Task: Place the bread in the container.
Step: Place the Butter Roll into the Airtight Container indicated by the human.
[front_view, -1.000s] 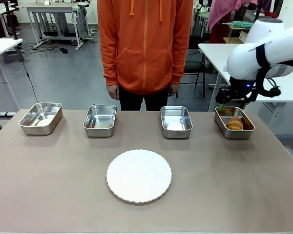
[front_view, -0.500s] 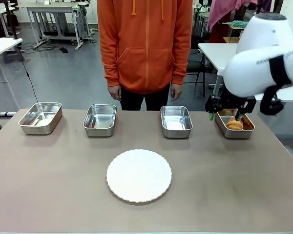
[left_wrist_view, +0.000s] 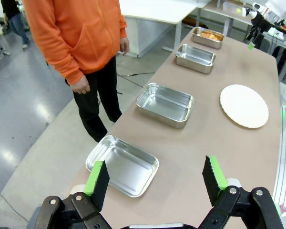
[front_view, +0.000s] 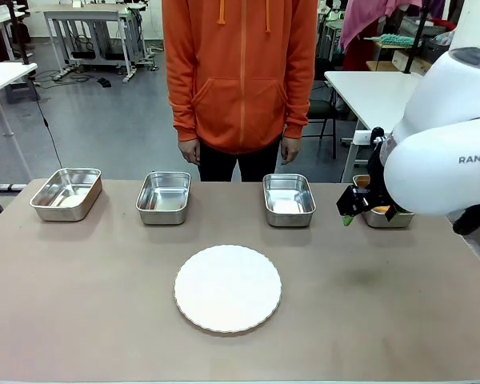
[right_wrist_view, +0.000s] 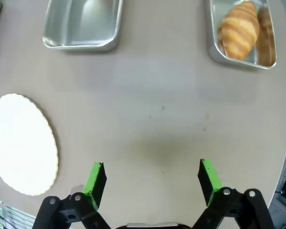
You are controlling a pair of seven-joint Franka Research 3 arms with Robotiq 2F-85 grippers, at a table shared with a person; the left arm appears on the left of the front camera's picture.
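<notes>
With the golden-brown ridged croissant [right_wrist_view: 239, 33] lying inside the shallow stainless-steel tray [right_wrist_view: 217, 49] beyond our right gripper [right_wrist_view: 152, 177], both grippers' jaws spread empty, we should retreat high, clear of that tray's rim.

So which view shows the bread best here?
The right wrist view: the bread lies unobstructed in the container, seen from above. In the front view the right arm hides most of it; the left wrist view shows it small and far off.
</notes>
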